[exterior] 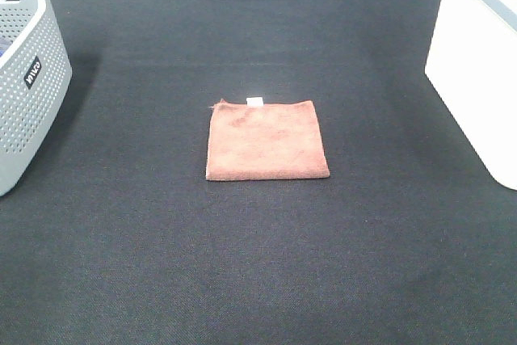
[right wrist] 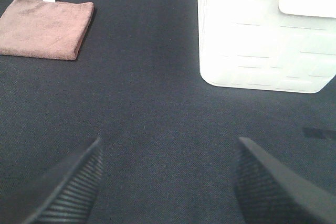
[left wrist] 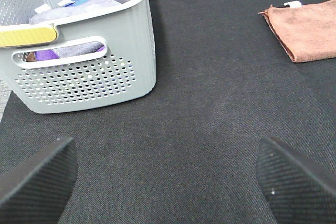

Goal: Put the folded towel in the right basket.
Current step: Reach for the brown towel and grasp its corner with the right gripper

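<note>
The folded towel (exterior: 267, 140) lies flat in the middle of the black table, rust-brown, its white tag on the far edge. It also shows in the left wrist view (left wrist: 307, 30) and the right wrist view (right wrist: 46, 30). The right basket (exterior: 478, 62) is bright white and stands at the right edge; the right wrist view shows its brick-patterned wall (right wrist: 268, 40). My left gripper (left wrist: 165, 182) is open and empty, well short of the towel. My right gripper (right wrist: 168, 182) is open and empty, between towel and basket but nearer the front. Neither gripper shows in the high view.
A grey dot-perforated basket (exterior: 24, 78) with a black label stands at the left edge. In the left wrist view it (left wrist: 89, 72) holds several cloths and has a yellow strip on its rim. The table is covered in black fabric (exterior: 258, 264).
</note>
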